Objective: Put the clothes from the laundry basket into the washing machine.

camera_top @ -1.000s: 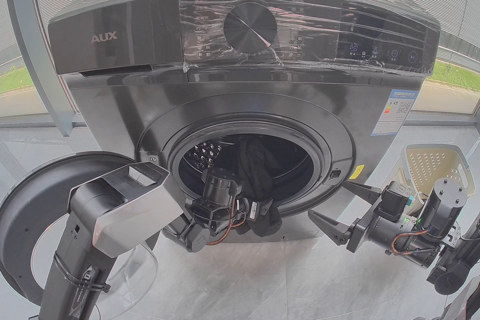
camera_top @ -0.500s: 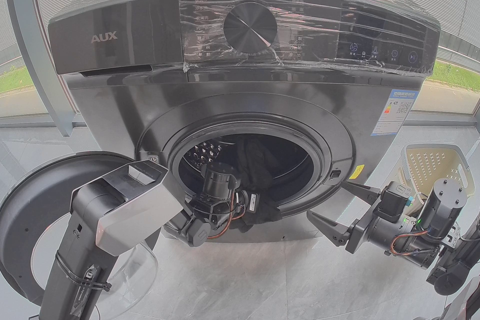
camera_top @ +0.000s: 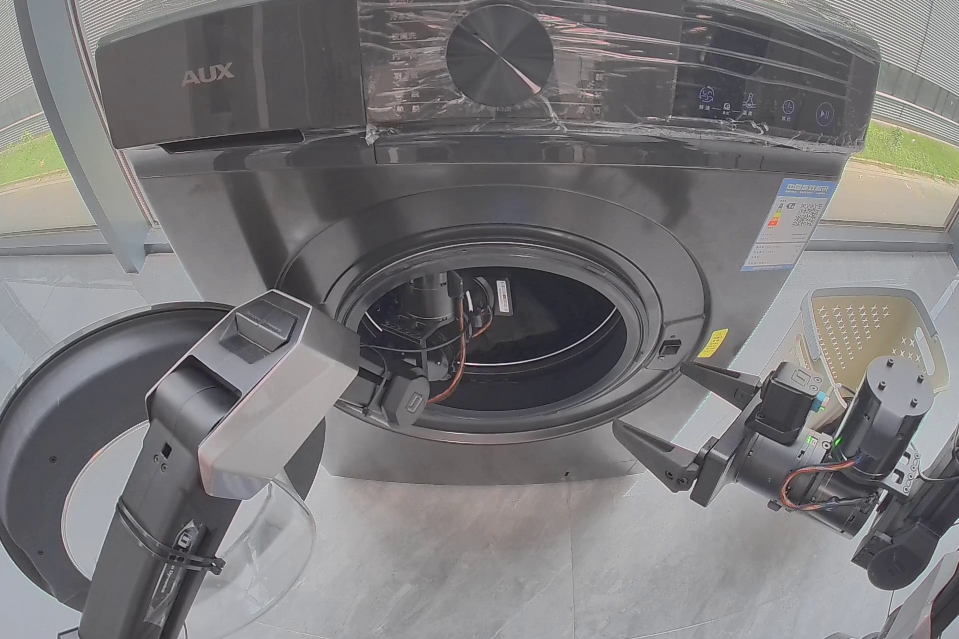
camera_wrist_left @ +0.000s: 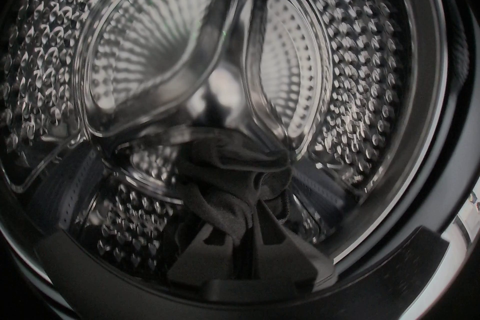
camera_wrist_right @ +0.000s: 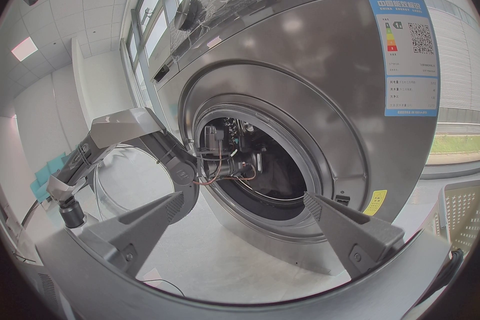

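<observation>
**Operator:** What is nearest to me?

**Describer:** Your right gripper (camera_top: 654, 401). It hangs low in front of the machine, its two grey fingers spread wide apart and holding nothing. Just beside it, on your right, stands the cream perforated plastic laundry basket (camera_top: 869, 326). I cannot tell what lies in it.

**Operator:** And further in?

**Describer:** The round glass door (camera_top: 60, 431) is swung open on your left. Beyond it, your left arm goes through the round opening of the dark grey steel washing machine (camera_top: 499, 172).

**Operator:** What has just changed?

**Describer:** A second ago the black fabric garment (camera_wrist_left: 225, 176) hung draped over the lower lip of the opening, with your left wrist just outside. Now the lip is bare, and the wrist has risen and gone in. In the left wrist view, your left gripper (camera_wrist_left: 237, 221) is clamped on the bunched garment, low in the shiny dimpled steel drum (camera_wrist_left: 350, 86).

**Operator:** What does that mean for the task?

**Describer:** I judge the garment is now fully inside. Letting go and backing out looks like the next step. Take care that the cloth does not trail out with the fingers.
</observation>
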Available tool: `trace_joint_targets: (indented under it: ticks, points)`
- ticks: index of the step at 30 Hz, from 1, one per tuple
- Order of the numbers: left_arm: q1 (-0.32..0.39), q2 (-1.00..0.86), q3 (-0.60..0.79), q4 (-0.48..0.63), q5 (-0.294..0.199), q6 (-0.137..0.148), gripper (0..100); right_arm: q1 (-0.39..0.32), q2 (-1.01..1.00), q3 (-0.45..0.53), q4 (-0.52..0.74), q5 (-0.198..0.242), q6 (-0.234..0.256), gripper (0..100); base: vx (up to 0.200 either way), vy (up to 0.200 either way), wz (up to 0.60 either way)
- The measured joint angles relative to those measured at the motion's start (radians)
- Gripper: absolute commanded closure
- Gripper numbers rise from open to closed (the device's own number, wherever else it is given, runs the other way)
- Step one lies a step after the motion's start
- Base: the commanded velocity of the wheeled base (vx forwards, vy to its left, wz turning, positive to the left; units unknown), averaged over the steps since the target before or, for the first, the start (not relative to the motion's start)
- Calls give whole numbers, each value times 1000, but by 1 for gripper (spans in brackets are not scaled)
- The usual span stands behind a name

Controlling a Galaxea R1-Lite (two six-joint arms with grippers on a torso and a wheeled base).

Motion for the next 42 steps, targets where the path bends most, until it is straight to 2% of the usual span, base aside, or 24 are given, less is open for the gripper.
trace_joint_targets:
  ticks: [11,23,24,31,42]
  points:
    - [17,74,-174,-3,35,1,100,0,0,1,1,0,0,0,0,0,0]
    - [17,100,-186,-3,35,5,100,0,0,2,-1,0,0,0,0,0,0]
    - [16,101,-185,-3,35,5,0,0,0,2,-1,1,0,0,0,0,0]
    - [2,101,-147,-3,35,-1,0,0,0,2,-1,0,-1,0,0,0,0]
    - [-67,43,124,-10,26,4,0,-1,-1,3,-1,0,0,0,0,0,0]
